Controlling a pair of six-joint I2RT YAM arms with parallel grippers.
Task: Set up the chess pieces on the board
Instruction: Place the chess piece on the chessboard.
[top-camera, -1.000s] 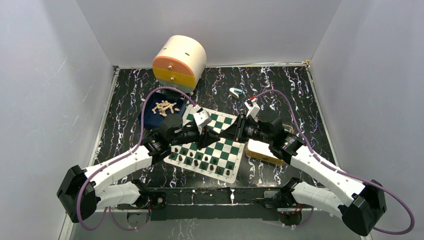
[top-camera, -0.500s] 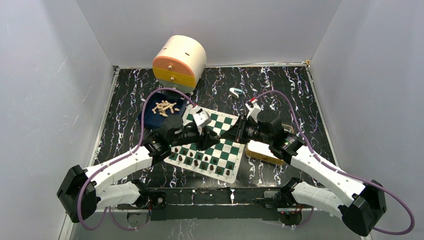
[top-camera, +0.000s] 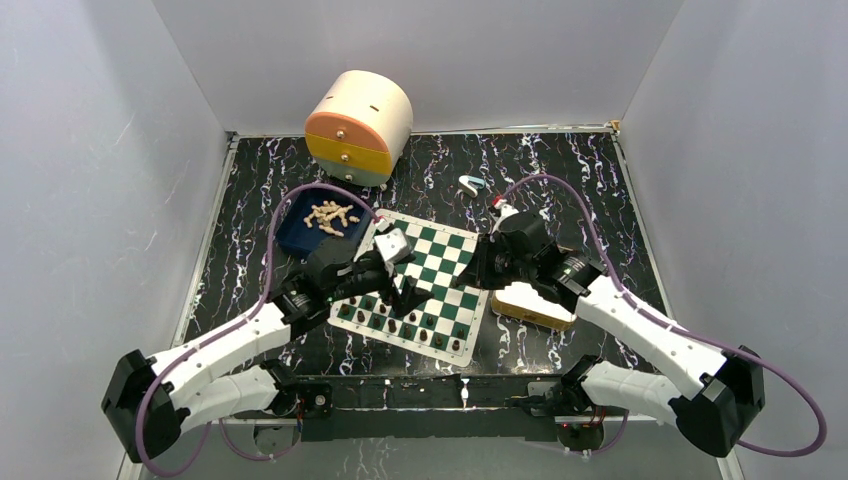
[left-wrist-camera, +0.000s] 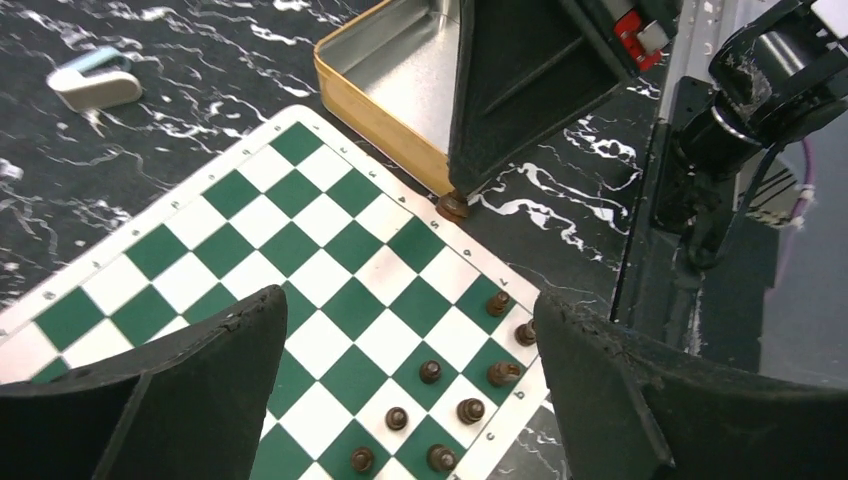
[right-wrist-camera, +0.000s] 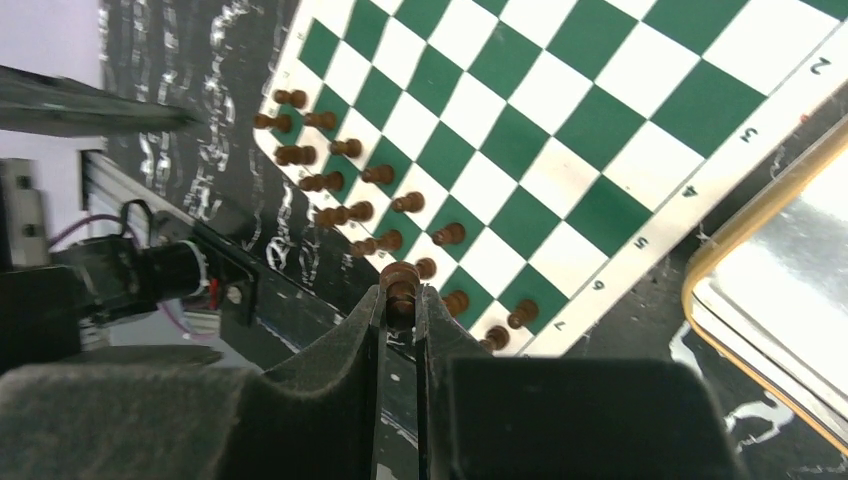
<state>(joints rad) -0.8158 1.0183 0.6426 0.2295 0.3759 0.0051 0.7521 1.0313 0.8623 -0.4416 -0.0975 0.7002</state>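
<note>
Dark brown turned wooden chess pieces (top-camera: 410, 325) stand in the near two rows of the flat green-and-white chequered board (top-camera: 452, 285). Left gripper (left-wrist-camera: 408, 310): jaws wide apart, empty, above the board. Right gripper (right-wrist-camera: 400, 300): jaws pinched on one dark brown piece (right-wrist-camera: 401, 280) at the board's right edge. Pale beige pieces (top-camera: 331, 214) heaped in blue tray (top-camera: 296, 236), far left on bench (top-camera: 560, 190).

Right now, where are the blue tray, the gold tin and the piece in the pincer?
blue tray (top-camera: 300, 235): top view, bare floor.
gold tin (left-wrist-camera: 375, 118): left wrist view, outer wall.
dark piece (right-wrist-camera: 400, 284): right wrist view, its head.
</note>
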